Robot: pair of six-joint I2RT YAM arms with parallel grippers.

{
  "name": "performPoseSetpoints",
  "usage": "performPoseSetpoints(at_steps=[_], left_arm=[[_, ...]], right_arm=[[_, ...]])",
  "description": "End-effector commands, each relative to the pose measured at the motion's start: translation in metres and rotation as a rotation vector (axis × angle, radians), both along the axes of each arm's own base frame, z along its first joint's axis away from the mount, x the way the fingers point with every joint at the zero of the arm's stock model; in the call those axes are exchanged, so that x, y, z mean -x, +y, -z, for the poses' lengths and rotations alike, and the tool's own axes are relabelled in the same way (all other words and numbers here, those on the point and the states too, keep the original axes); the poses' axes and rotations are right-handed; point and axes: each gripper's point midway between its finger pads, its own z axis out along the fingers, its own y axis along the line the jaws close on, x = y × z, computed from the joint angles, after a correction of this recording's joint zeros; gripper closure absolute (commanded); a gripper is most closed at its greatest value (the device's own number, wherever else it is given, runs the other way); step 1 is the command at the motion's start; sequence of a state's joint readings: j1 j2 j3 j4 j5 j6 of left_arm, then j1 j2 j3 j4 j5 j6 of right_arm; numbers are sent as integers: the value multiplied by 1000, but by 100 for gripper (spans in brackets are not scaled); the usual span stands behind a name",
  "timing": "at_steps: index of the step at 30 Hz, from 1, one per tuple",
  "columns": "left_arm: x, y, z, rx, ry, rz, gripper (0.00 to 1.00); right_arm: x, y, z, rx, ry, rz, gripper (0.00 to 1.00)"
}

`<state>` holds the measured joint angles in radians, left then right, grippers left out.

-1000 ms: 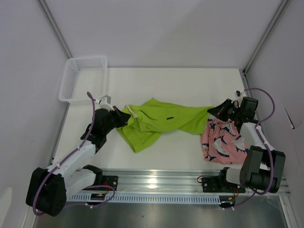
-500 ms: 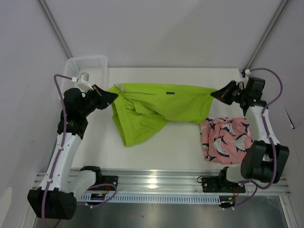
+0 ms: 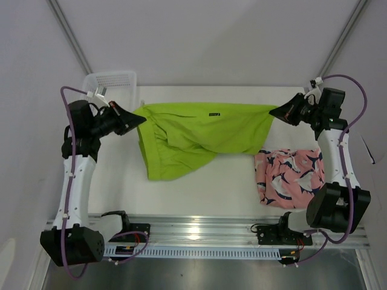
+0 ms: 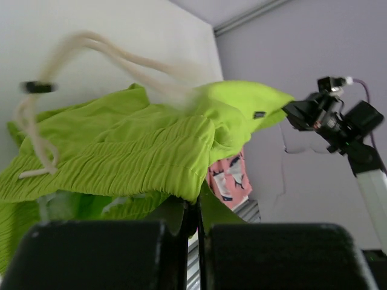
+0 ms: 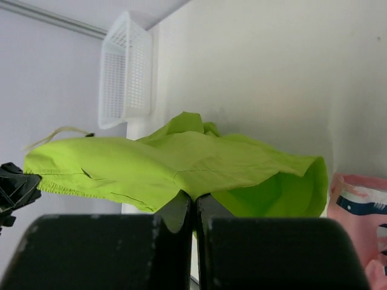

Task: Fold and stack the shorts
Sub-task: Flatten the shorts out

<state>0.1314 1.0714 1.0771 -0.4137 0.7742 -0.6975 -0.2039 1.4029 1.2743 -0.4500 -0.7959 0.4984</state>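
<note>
The lime green shorts (image 3: 199, 130) hang stretched in the air between my two grippers, their lower part drooping to the table at the left. My left gripper (image 3: 140, 119) is shut on the waistband end, seen in the left wrist view (image 4: 196, 202) with the white drawstring (image 4: 42, 145) swinging. My right gripper (image 3: 273, 112) is shut on the other end, seen in the right wrist view (image 5: 193, 202) under the green fabric (image 5: 169, 166). The pink shorts with navy-and-white print (image 3: 287, 175) lie crumpled on the table at the right, below my right arm.
A white mesh basket (image 3: 109, 84) stands at the table's back left corner, just behind my left arm; it also shows in the right wrist view (image 5: 126, 75). The metal rail (image 3: 199, 232) runs along the near edge.
Both grippers have risen and moved apart, lifting the green shorts off the table and pulling them taut. The pink shorts have not moved.
</note>
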Motion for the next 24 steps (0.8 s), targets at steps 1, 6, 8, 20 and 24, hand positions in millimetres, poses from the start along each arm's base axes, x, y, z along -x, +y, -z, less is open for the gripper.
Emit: performPoseSetpoints(at_steps=[1, 6, 8, 20, 24], left_arm=[[23, -12, -51, 44, -107, 127, 100], [7, 6, -55, 180, -57, 125, 100], [4, 14, -58, 167, -63, 111, 100], [-12, 44, -14, 0, 13, -5, 100], [-9, 53, 13, -122, 43, -81, 100]], right_arm=[[9, 9, -44, -52, -130, -64, 100], [-6, 10, -41, -133, -4, -75, 100], [-10, 13, -26, -140, 64, -100, 100], [5, 61, 48, -180, 122, -257, 100], [21, 84, 116, -94, 234, -269, 100]])
